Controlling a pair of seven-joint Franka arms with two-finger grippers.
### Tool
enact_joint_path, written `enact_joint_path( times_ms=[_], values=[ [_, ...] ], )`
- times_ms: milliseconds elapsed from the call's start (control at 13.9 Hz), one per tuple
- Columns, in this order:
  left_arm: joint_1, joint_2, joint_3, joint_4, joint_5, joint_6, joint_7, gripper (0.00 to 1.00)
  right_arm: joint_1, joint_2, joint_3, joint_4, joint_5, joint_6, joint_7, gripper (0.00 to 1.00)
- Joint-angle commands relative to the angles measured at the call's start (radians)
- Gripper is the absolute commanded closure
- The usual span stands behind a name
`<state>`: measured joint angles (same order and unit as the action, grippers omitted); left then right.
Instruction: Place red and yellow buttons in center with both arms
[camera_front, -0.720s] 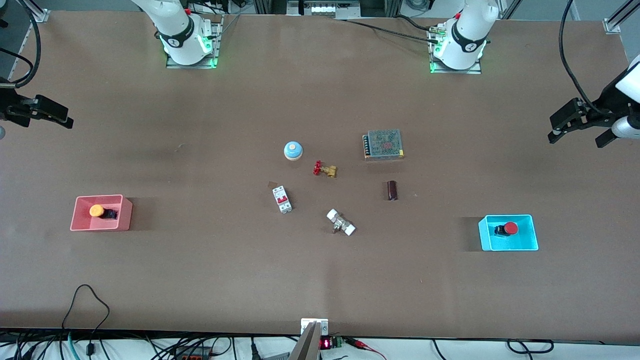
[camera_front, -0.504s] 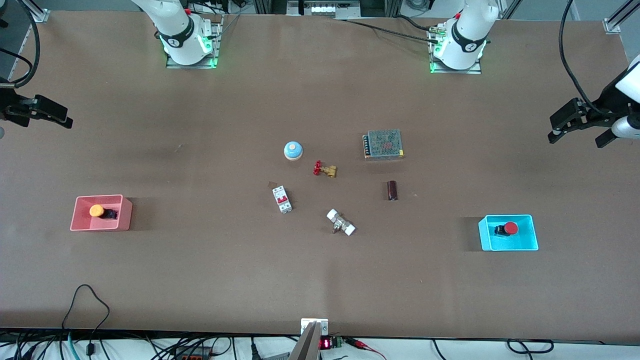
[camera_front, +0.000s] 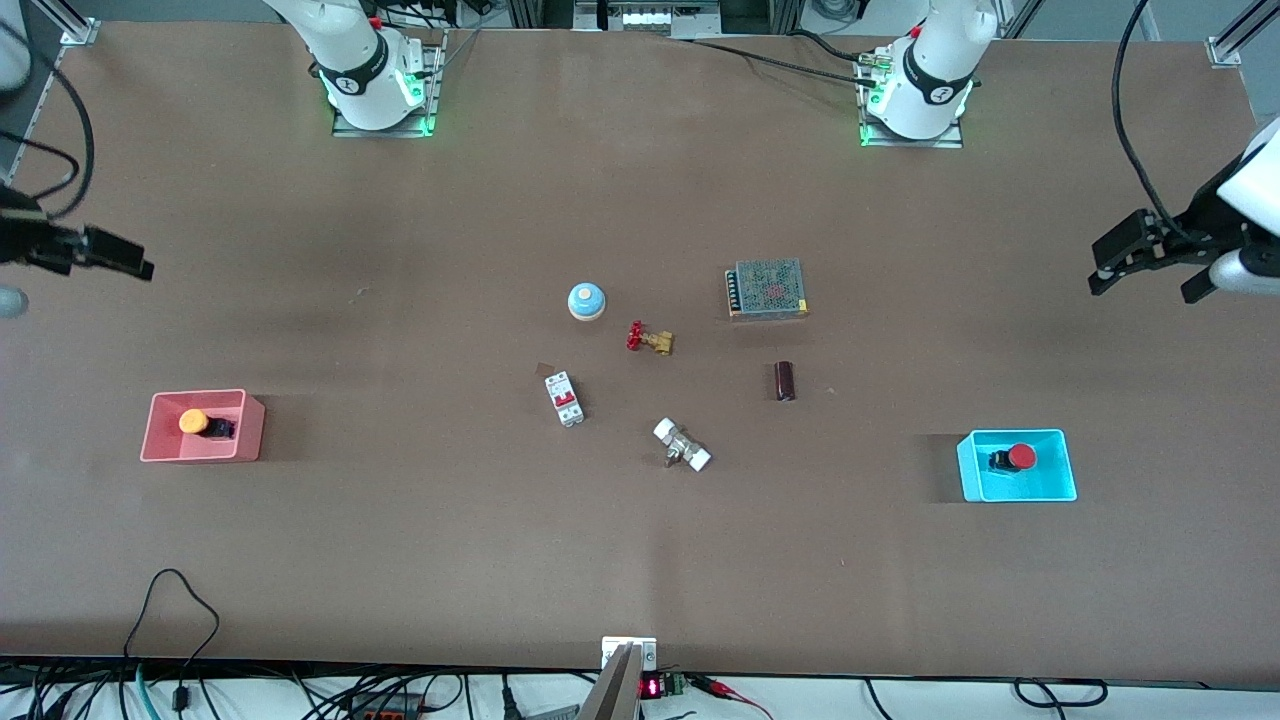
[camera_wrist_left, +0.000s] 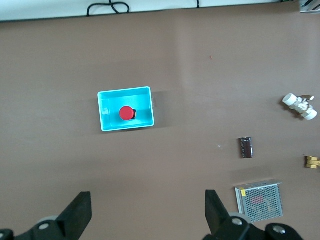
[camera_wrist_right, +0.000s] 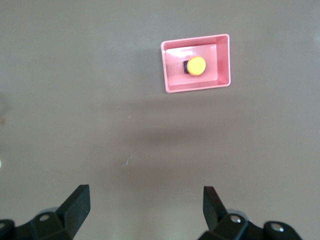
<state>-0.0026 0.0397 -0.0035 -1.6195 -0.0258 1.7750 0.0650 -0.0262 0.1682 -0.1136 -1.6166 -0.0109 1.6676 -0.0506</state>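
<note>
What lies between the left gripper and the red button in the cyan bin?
Only bare brown tabletop separates the open left gripper from the cyan bin holding the red button, as the left wrist view shows.

Beside a blue-domed button (camera_front: 587, 300) on the brown table (camera_front: 400, 560): yellow button (camera_front: 193, 422) in pink bin (camera_front: 160, 440), red button (camera_front: 1021, 457) in cyan bin (camera_front: 1060, 485), and a seemingly dark brown cylinder (camera_front: 785, 380).

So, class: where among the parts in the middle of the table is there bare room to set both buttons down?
Bare tabletop lies between the circuit breaker and the pink bin, and between the dark cylinder and the cyan bin. It is crowded around the brass valve, blue-domed button and white fitting.
</note>
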Motion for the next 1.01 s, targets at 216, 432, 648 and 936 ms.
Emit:
enact_joint_path(
  times_ms=[216, 432, 648, 936],
  values=[
    [0.026, 0.179, 0.016, -0.066, 0.021, 0.253, 0.01, 0.0, -0.053, 0.227, 0.009, 0.024, -0.018, 0.205, -0.077, 0.0],
    [0.035, 0.29, 0.019, -0.062, 0.021, 0.302, 0.01, 0.0, -0.086, 0.321, 0.009, 0.024, -0.023, 0.338, -0.167, 0.0],
    [0.05, 0.402, 0.019, -0.063, 0.021, 0.372, 0.012, 0.0, -0.106, 0.382, 0.011, 0.024, -0.009, 0.411, -0.186, 0.0],
    [0.099, 0.506, 0.019, -0.062, 0.021, 0.483, 0.015, 0.0, -0.112, 0.444, 0.011, 0.024, -0.011, 0.471, -0.189, 0.0]
  ],
)
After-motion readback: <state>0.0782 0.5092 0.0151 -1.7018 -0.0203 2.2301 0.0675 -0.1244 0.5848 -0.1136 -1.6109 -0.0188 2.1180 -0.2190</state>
